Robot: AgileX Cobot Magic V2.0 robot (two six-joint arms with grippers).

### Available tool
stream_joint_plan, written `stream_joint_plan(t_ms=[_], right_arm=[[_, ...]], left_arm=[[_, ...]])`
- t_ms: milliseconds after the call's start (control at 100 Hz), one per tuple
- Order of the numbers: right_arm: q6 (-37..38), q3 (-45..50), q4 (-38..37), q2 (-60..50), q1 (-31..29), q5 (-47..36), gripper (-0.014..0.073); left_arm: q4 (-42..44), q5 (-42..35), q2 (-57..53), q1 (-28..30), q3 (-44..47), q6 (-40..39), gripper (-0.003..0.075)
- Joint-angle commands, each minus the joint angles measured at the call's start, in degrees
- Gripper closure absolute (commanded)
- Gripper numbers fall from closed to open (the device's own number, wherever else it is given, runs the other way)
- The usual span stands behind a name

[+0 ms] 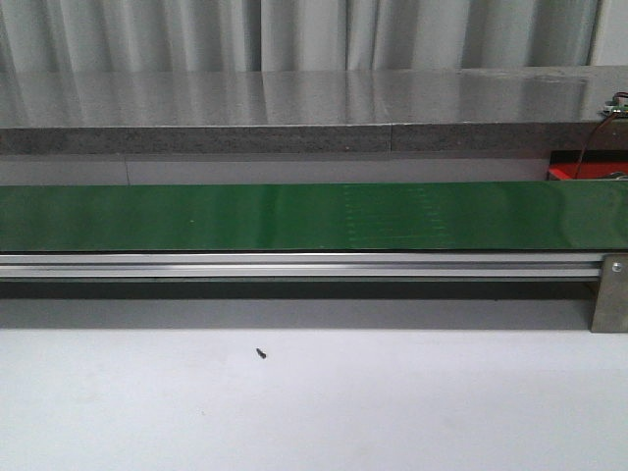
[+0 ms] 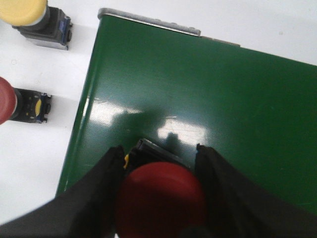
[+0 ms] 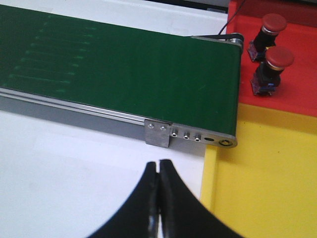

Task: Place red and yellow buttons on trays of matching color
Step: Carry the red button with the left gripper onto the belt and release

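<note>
My left gripper (image 2: 160, 149) is shut on a red button (image 2: 161, 198), its red cap toward the camera and its black body pointing down at the left end of the green belt (image 2: 208, 94). A yellow button (image 2: 22, 11) and another red button (image 2: 6, 99) lie on the white table beside that belt end. My right gripper (image 3: 158, 163) is shut and empty over the white table, beside the yellow tray (image 3: 267, 168). Past it, two red buttons (image 3: 273, 22) (image 3: 279, 57) stand on the red tray (image 3: 297, 94). Neither gripper shows in the front view.
The green belt (image 1: 294, 216) runs across the front view on an aluminium rail (image 1: 294, 265), with a metal bracket (image 1: 610, 294) at its right end. A small black screw (image 1: 261, 353) lies on the white table. A corner of the red tray (image 1: 574, 173) shows far right.
</note>
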Motion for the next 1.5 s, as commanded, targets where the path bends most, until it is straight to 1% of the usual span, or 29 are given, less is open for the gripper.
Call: stream_joint_plan(t_ms=[0, 100, 190, 240, 310, 360, 430, 480, 530, 680, 810, 900, 1000, 1140, 1260, 1400, 1490], right_arm=[[-0.5, -1.5, 1.0, -0.2, 0.0, -3.3, 0.0662], [-0.5, -1.5, 1.0, -0.2, 0.0, -3.3, 0.0662], [-0.5, -1.5, 1.0, -0.2, 0.0, -3.3, 0.0662], [-0.5, -1.5, 1.0, -0.2, 0.0, -3.3, 0.0662], [-0.5, -1.5, 1.0, -0.2, 0.0, -3.3, 0.0662], [-0.5, -1.5, 1.0, -0.2, 0.0, -3.3, 0.0662], [-0.5, -1.5, 1.0, -0.2, 0.0, -3.3, 0.0662], [-0.5, -1.5, 1.0, -0.2, 0.0, -3.3, 0.0662], [-0.5, -1.5, 1.0, -0.2, 0.0, -3.3, 0.0662], [-0.5, -1.5, 1.0, -0.2, 0.0, -3.3, 0.0662], [-0.5, -1.5, 1.0, -0.2, 0.0, -3.3, 0.0662], [-0.5, -1.5, 1.0, -0.2, 0.0, -3.3, 0.0662], [-0.5, -1.5, 1.0, -0.2, 0.0, -3.3, 0.0662], [-0.5, -1.5, 1.0, -0.2, 0.0, -3.3, 0.0662], [-0.5, -1.5, 1.0, -0.2, 0.0, -3.3, 0.0662], [-0.5, -1.5, 1.0, -0.2, 0.0, -3.3, 0.0662], [-0.5, -1.5, 1.0, -0.2, 0.0, -3.3, 0.0662]], left_arm=[[-0.7, -2.9, -1.8, -0.4, -2.0, -0.3, 0.0645], [-0.7, -3.3, -1.8, -0.4, -2.0, -0.2, 0.0637], [-0.7, -3.3, -1.8, -0.4, -2.0, -0.2, 0.0575], [-0.7, -3.2, -1.8, -0.4, -2.0, -0.2, 0.0519], [-0.7, -2.9, -1.8, -0.5, -2.0, -0.2, 0.0413], [-1.1, -2.7, -2.0, -0.5, -2.0, 1.0, 0.0315], [-1.8, -2.6, -2.8, -0.8, -2.0, 1.2, 0.0202], [-1.8, -2.6, -3.5, -1.0, -2.0, 1.2, 0.0148], [-1.8, -2.6, -4.4, -1.0, -2.0, 1.2, 0.0121], [-1.4, -3.1, -8.3, -1.0, -2.5, 1.2, 0.0120], [2.1, -3.5, -12.2, -0.7, -2.6, 1.0, 0.0120], [5.0, -3.5, -14.2, 0.9, -2.6, -0.4, 0.0120], [6.0, -3.5, -15.1, 4.5, -2.6, -2.0, 0.0120], [6.0, -3.5, -15.1, 11.2, -2.6, -2.3, 0.0120], [6.0, -5.3, -14.9, 17.1, -2.6, -2.3, 0.0120], [6.0, -6.9, -14.1, 22.2, -2.6, -2.3, 0.0120], [6.0, -7.6, -12.4, 24.3, -2.6, -2.3, 0.0120]])
